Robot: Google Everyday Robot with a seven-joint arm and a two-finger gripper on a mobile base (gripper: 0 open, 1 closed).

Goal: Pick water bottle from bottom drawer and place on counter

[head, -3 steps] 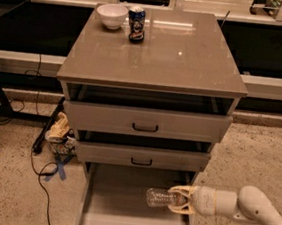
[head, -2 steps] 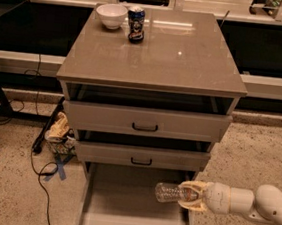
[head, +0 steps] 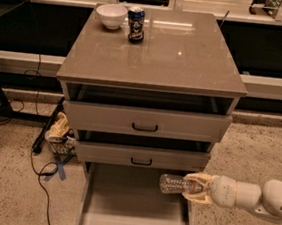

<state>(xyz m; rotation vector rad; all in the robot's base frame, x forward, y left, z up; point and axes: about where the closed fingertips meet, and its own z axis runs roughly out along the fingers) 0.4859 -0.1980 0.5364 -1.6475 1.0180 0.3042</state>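
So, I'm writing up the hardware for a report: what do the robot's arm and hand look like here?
The arm is smooth off-white: a cylindrical segment running into a rounded joint at the right edge. The hand, low right over the open grey-beige bottom drawer, has pale cream curved fingers. No cables or markings show.

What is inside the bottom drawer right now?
Only bare floor shows in the bottom drawer. The gripper holds the water bottle over its right side, near the back. The drawer's rear is hidden under the middle drawer.
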